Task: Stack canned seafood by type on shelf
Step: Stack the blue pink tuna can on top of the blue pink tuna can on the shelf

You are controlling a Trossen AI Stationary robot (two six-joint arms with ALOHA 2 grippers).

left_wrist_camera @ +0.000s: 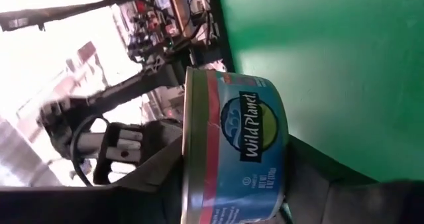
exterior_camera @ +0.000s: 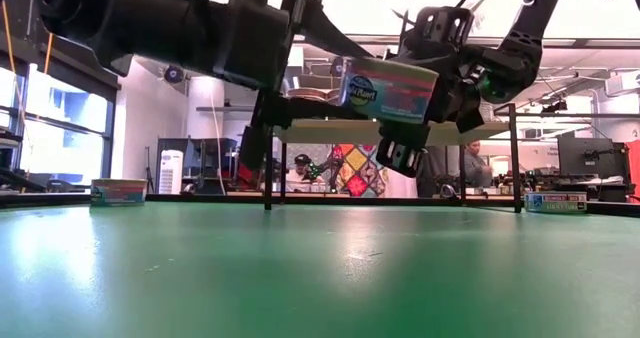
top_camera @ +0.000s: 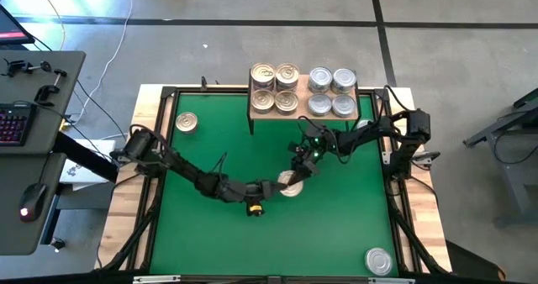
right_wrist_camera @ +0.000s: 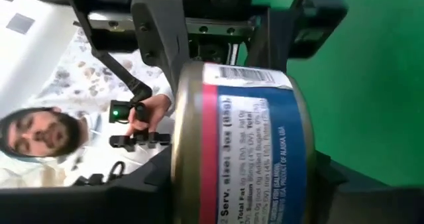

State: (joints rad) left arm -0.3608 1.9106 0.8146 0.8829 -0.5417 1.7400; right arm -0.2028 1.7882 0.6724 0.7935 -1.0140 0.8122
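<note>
"Wild Planet" can [left_wrist_camera: 245, 154], both grippers.

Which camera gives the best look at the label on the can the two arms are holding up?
The left wrist view: the can fills it, its blue label with the brand name facing the camera. The right wrist view shows the can's other side, the small print. The low view shows it side-on, lifted above the mat. The high view shows only part of its lid.

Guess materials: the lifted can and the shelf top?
Can: looks like metal with a glossy blue-and-red printed paper or film label, going by its shiny rim. Shelf: pale wood-look board, matte; whether solid wood or laminate cannot be told.
</note>
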